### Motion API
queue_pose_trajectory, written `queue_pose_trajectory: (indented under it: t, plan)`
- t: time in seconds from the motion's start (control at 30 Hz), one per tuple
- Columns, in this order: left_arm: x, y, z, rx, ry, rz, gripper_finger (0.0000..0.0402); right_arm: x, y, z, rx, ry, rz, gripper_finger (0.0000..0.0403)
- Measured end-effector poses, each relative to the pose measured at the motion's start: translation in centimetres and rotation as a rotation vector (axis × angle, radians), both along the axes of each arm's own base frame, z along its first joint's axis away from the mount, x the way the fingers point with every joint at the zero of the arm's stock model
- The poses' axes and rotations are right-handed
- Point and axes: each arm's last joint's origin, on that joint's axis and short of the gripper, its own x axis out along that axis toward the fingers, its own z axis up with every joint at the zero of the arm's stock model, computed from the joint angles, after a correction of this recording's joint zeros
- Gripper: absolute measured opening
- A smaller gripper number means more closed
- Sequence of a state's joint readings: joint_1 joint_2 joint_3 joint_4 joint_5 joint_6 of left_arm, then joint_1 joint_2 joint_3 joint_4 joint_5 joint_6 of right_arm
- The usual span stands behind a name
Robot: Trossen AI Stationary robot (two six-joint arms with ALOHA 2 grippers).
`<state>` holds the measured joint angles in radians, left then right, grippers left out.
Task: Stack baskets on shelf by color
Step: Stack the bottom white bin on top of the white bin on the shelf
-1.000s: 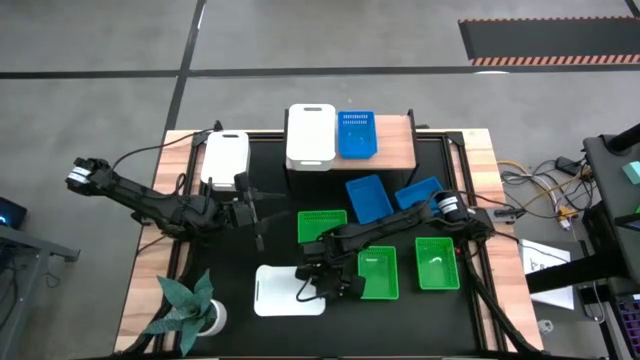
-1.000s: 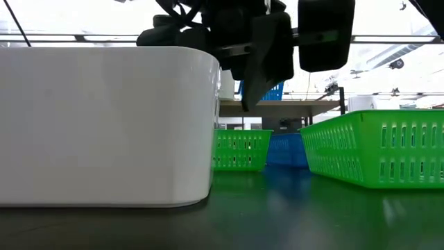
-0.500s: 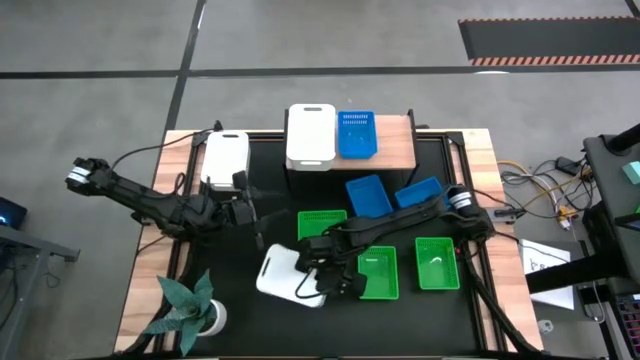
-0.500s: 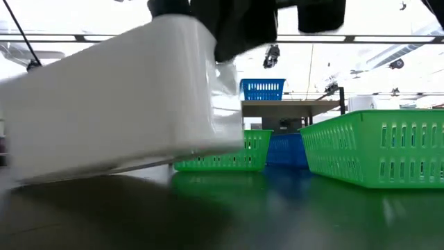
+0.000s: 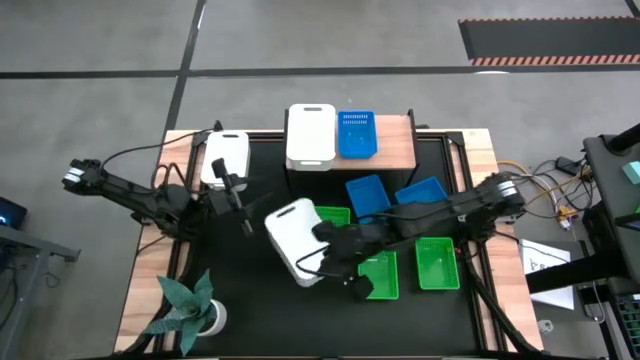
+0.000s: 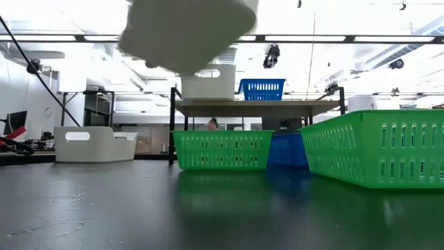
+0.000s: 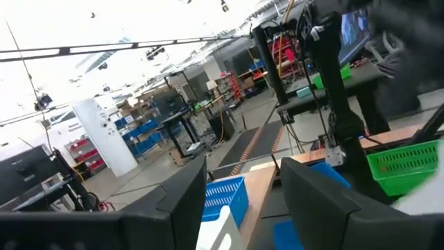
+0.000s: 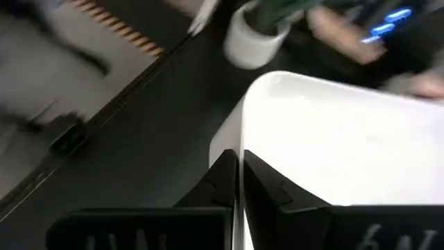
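My right gripper (image 5: 325,243) is shut on a white basket (image 5: 294,240), which hangs well above the table in the low view (image 6: 187,31). My left gripper (image 5: 236,200) stands open to the left of it, holding nothing. The wood shelf (image 5: 395,140) at the far edge carries a white basket (image 5: 311,133) and a blue basket (image 5: 356,133). On the table rest another white basket (image 5: 225,157), two blue baskets (image 5: 368,196) (image 5: 420,190) and three green ones (image 5: 325,214) (image 5: 380,275) (image 5: 437,262). My right gripper pinches the white basket's side wall at its rim (image 8: 239,142), one finger (image 8: 223,182) on the outer side and the other (image 8: 262,184) on the inner side. The fingers come from the table's right. The basket is lifted clear of the table, turned askew.
A potted green plant (image 5: 190,305) stands at the near left corner. Cables run along the table's left and right edges. The green baskets lie right under and beside my right arm (image 5: 440,210).
My right gripper has shut on the white basket's rim near the table's front. It has tipped the basket up by that side, then lifted it clear and carried it up and toward the far edge. My left gripper has drawn back a little toward the left.
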<state>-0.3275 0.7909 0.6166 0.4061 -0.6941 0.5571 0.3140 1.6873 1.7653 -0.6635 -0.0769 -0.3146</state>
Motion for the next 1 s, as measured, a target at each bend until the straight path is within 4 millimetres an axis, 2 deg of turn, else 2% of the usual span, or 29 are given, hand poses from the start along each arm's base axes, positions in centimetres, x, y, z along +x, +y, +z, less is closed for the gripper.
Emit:
queue_pose_trajectory:
  t: [0.13,0.33,0.5,0.67,0.83,1.0]
  plan:
    - [0.0,0.0,-0.4,0.002,0.007,0.000,0.0170,-1.6,-0.4,2.7,-0.096,-0.135,-0.233,0.0009]
    - [0.0,0.0,-0.4,0.002,0.006,-0.001,0.0170,-3.3,-3.2,6.4,-0.263,-0.343,-0.614,0.0009]
    - [0.0,0.0,-0.5,0.003,0.008,-0.001,0.0170,-3.7,-6.7,8.9,-0.288,-0.377,-0.691,0.0008]
    - [0.0,0.0,-0.5,0.004,0.010,-0.001,0.0170,-2.3,-11.0,10.6,-0.197,-0.343,-0.654,0.0008]
    - [0.0,0.0,-0.6,0.004,0.012,-0.001,0.0170,-0.2,-15.3,10.5,-0.108,-0.250,-0.675,0.0008]
    - [0.1,0.0,-0.6,0.005,0.015,-0.001,0.0170,1.3,-18.3,9.7,-0.135,-0.141,-0.698,0.0008]
